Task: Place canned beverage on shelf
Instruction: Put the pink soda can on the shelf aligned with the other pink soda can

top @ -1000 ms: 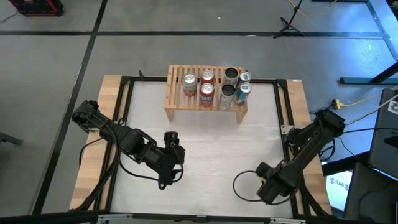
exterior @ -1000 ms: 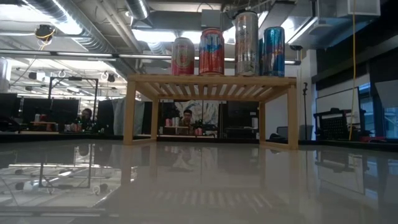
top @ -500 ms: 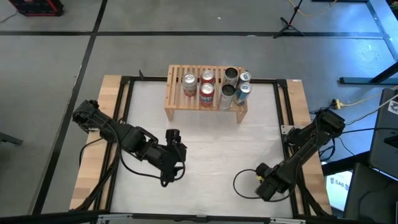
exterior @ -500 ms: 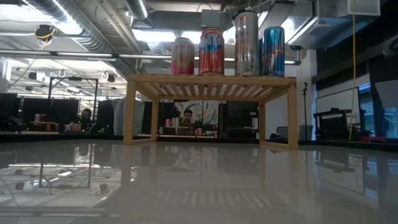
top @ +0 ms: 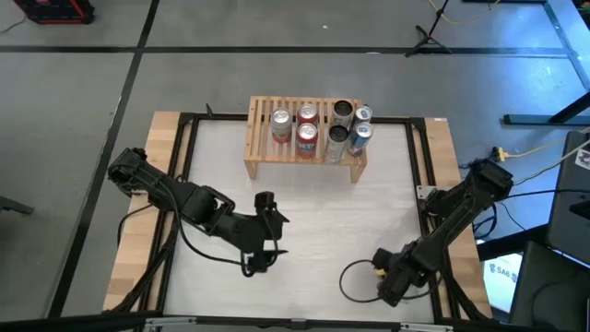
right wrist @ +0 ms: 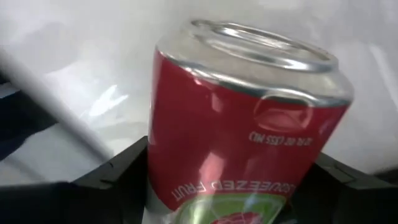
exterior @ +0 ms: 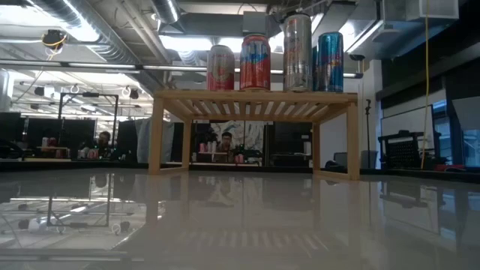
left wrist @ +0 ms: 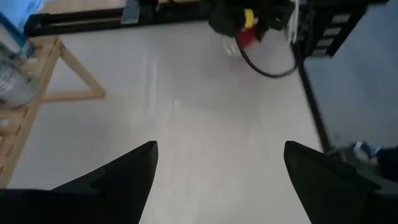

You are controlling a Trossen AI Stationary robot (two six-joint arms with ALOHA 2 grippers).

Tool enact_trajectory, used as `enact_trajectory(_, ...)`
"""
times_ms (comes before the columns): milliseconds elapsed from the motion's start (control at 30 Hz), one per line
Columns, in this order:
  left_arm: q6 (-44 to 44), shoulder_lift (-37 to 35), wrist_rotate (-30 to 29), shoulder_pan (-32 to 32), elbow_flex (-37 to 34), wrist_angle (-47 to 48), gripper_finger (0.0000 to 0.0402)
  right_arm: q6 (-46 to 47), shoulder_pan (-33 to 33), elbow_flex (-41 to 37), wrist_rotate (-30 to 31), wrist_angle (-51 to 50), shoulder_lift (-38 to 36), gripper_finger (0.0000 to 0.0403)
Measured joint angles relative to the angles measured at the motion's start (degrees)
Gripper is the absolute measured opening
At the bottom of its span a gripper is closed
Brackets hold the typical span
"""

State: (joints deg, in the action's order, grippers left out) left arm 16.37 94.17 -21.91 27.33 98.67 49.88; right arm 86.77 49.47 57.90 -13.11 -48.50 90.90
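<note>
White tabletop (top: 313, 212). Right gripper (right wrist: 233, 186) at the near right edge, fingers either side of a red can (right wrist: 242, 130), grip unclear; left gripper (left wrist: 217, 180) mid-table, spread; shelf (top: 304, 138) at the far edge carrying seven cans (exterior: 271, 52).

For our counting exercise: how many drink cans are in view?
8. Seven cans stand on the shelf: three left of middle, four at its right end. The eighth, a red can, is at the right gripper. Others may be hidden.
</note>
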Motion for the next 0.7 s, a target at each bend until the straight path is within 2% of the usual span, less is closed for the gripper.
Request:
enact_trajectory(100,2.9,0.0,-0.1,-0.1,0.0,-2.5,0.0341,-7.6,-1.4,4.6,3.7,-1.0,-1.6,0.0277)
enact_trajectory(200,9.4,0.0,-1.7,-0.8,0.0,-3.6,0.0341,-15.6,-3.2,9.8,9.2,-4.1,-3.2,0.0277)
enact_trajectory(367,20.0,0.0,-3.5,-1.2,-2.5,-7.5,0.0341,-29.4,-5.8,20.8,21.9,-13.0,-4.4,0.0277)
enact_trajectory(533,27.1,0.0,-3.4,-1.3,-9.0,-24.4,0.0341,-42.4,-9.1,28.9,32.4,-16.4,-4.5,0.0277)
enact_trajectory(700,34.6,0.0,-2.7,-3.1,-16.0,-42.5,0.0341,-52.6,-13.1,32.1,35.1,-14.8,-4.5,0.0277)
